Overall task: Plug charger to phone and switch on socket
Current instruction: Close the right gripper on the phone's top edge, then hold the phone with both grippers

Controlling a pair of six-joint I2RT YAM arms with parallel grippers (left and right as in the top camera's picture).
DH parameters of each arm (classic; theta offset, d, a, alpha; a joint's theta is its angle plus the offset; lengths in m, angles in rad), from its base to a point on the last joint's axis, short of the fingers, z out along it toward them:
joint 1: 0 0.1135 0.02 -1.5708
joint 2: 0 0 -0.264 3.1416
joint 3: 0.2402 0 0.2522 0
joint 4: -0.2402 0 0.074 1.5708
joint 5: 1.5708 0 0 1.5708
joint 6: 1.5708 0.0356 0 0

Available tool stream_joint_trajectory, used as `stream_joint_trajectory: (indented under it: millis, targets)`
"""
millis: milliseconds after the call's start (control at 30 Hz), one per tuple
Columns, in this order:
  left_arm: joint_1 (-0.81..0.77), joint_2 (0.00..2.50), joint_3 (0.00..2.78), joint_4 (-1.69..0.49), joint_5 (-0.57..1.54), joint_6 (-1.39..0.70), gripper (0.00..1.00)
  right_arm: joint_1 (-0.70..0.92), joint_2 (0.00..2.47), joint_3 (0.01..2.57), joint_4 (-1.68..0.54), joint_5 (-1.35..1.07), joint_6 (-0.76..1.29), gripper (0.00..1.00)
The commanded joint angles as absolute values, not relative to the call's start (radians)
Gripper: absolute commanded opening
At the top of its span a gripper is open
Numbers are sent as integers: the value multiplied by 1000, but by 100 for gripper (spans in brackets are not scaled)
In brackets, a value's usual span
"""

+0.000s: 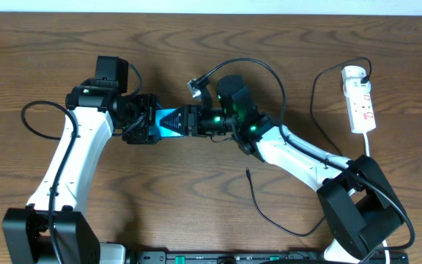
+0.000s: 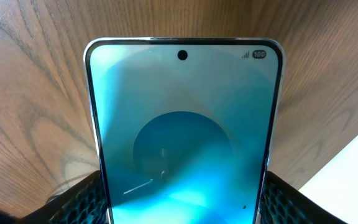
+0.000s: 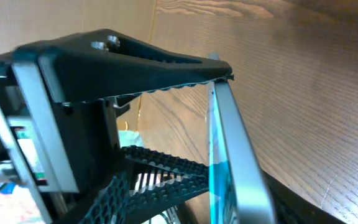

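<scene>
We see the left gripper (image 1: pixel 154 122) clamped on the slim rectangular smartphone with the bright cyan-blue screen (image 2: pixel 182 124). In the left wrist view its black mesh-textured pads (image 2: pixel 79 202) press the phone's two long silver edges low in the frame. The phone's rounded top edge, with the small camera hole, points away over the wood.

In the overhead view the phone sits at centre frame, lifted off the brown wood-grain table (image 1: pixel 196 44), bridging the two arms. The right gripper (image 1: pixel 193 121) meets it from the right. In the right wrist view its upper black finger (image 3: pixel 135 65) touches the phone's thin metal end with its serrated tip, and the lower finger lies beneath. That grip is not yet closed on it.

The charger, a long thin black cable (image 1: pixel 258 205), lies below centre. Its small plug tip (image 1: pixel 247 172) rests on bare wood, apart from the phone and just below the right arm. The narrow white power strip with red markings (image 1: pixel 361 99) lies at the upper right, near the table's far edge, with a black plug at its top end.

Bare wood shows at lower centre between the arms, and across the upper left.
</scene>
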State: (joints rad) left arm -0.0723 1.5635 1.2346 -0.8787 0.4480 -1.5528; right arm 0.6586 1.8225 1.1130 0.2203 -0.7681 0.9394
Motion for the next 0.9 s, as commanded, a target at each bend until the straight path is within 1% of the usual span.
stream_joint_trajectory:
  millis: [0, 167, 433, 500, 567, 867]
  targets:
    - [-80, 1562, 1243, -881, 471, -1565, 7, 669, 1824, 1124, 210, -731, 938, 56]
    - [-80, 1562, 1243, -881, 471, -1566, 7, 669, 1824, 1124, 192, -712, 937, 53]
    - [-80, 1562, 1243, -881, 471, -1565, 7, 669, 1824, 1124, 156, -660, 925, 51]
    - [-81, 1562, 1243, -881, 471, -1565, 7, 670, 1824, 1124, 156, -652, 923, 48]
    - [-83, 1562, 1243, -881, 471, -1565, 7, 670, 1824, 1124, 156, -643, 923, 47]
    - [-114, 1562, 1243, -881, 471, -1565, 6, 670, 1824, 1124, 156, -634, 923, 45]
